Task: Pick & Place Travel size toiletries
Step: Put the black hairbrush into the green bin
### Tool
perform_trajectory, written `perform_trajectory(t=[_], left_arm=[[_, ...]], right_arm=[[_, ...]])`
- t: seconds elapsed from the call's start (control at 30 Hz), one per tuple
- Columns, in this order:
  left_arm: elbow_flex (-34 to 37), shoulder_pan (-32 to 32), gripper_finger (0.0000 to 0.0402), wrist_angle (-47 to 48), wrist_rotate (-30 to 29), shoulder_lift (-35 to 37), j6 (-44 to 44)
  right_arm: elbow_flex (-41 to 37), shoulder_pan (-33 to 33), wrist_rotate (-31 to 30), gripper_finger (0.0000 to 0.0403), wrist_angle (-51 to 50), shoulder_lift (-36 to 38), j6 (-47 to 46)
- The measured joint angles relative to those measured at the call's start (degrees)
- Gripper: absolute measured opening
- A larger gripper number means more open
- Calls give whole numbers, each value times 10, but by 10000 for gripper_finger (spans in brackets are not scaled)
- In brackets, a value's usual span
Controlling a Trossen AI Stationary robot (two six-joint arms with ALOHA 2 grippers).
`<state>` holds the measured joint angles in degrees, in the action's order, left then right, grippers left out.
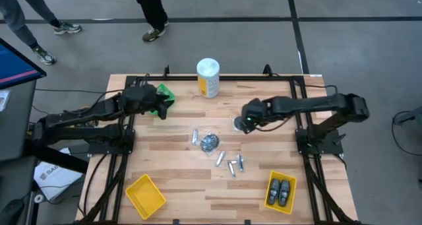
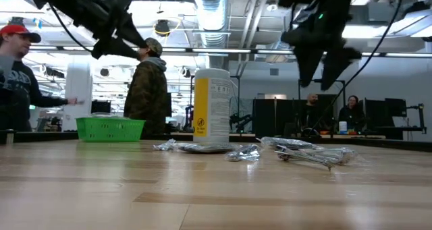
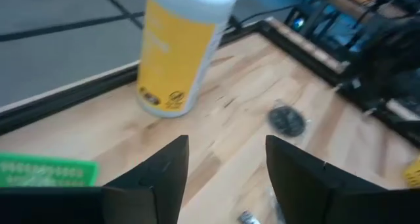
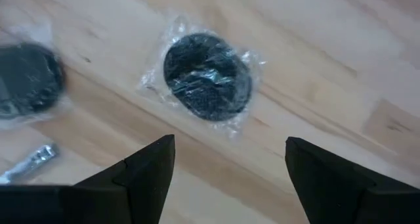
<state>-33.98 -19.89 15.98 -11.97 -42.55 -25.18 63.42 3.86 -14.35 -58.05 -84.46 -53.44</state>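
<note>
A dark round disc in clear wrap (image 4: 207,76) lies flat on the table, and my right gripper (image 4: 230,145) hovers open just above it, touching nothing. In the high view this disc (image 1: 237,125) peeks out beside the right gripper (image 1: 248,121). A second disc (image 1: 210,142) lies mid-table among several small silver tubes (image 1: 232,165). Two dark oval pods (image 1: 281,191) lie in the near-right yellow bin. My left gripper (image 3: 226,145) is open and raised beside the green bin (image 1: 165,97).
A tall white-and-yellow canister (image 1: 208,78) stands near the far edge. An empty yellow bin (image 1: 145,195) sits at the near left, and the yellow bin holding the pods (image 1: 270,197) at the near right. People stand beyond the far edge.
</note>
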Motion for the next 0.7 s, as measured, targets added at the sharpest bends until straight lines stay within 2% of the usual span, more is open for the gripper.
perform_trajectory(t=[0.27,0.4,0.57,0.7], left_arm=[[0,5,225,-19,-2,13,-14],[0,5,230,-20,-2,14,-24],[0,4,227,-20,0,14,-32],[0,4,226,-20,3,14,-34]], right_arm=[[0,85,46,276,69,-114,102],[0,138,79,276,85,-133,127],[0,196,151,276,141,-134,131],[-5,216,159,276,139,-134,99]])
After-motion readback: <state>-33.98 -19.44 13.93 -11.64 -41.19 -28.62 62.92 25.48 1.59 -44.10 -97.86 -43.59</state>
